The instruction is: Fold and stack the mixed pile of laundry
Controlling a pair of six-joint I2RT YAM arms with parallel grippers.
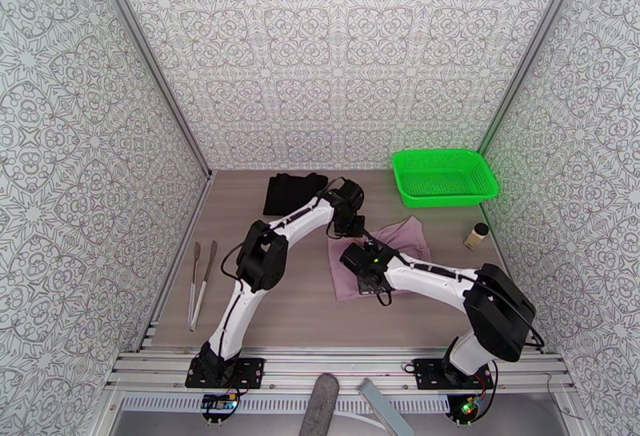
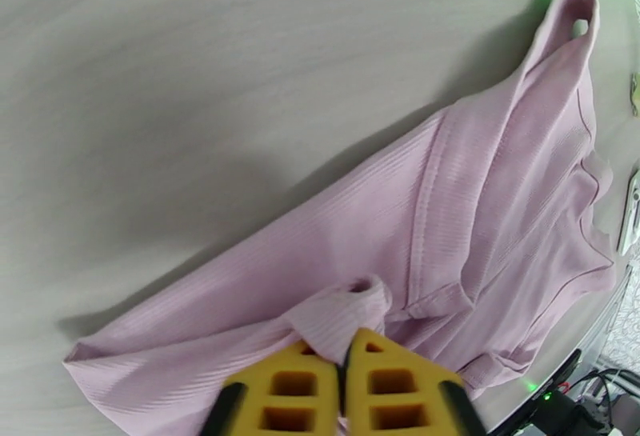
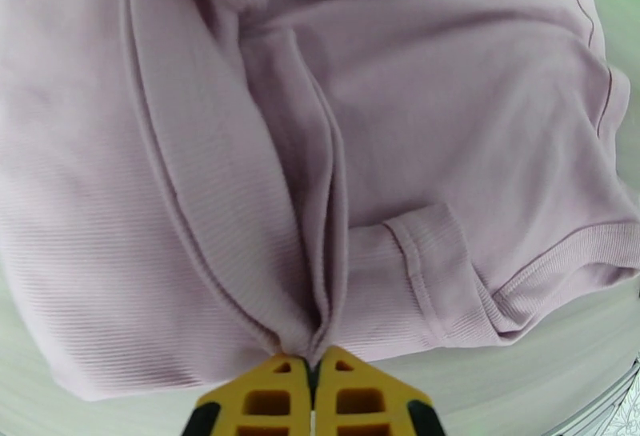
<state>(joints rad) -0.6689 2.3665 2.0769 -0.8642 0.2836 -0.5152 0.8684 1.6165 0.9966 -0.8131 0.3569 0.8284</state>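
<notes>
The pink shirt (image 1: 404,239) lies rumpled on the middle of the tabletop, a little toward the right edge; both arms are bent in over it. The left gripper (image 2: 345,346) sits at the shirt's far side with its yellow fingers drawn nearly together, a rolled cuff-like bit of cloth bunched at the tips; to my eye it is pinching that fold rather than resting on it. The right gripper (image 3: 314,362) is at the near side, jaws closed tight on a long pleat that runs straight into the tips; the ridge of fabric shows the cloth is being pulled there. I would guess the two pinches sit on opposite sides so the shirt can be drawn taut and flattened before any fold; it is far from flat now, with a sleeve tucked under. The black garment (image 1: 293,190) waits by the far edge, left of centre, apart from the arms; the green basket (image 1: 448,196) stands in the far right corner.
</notes>
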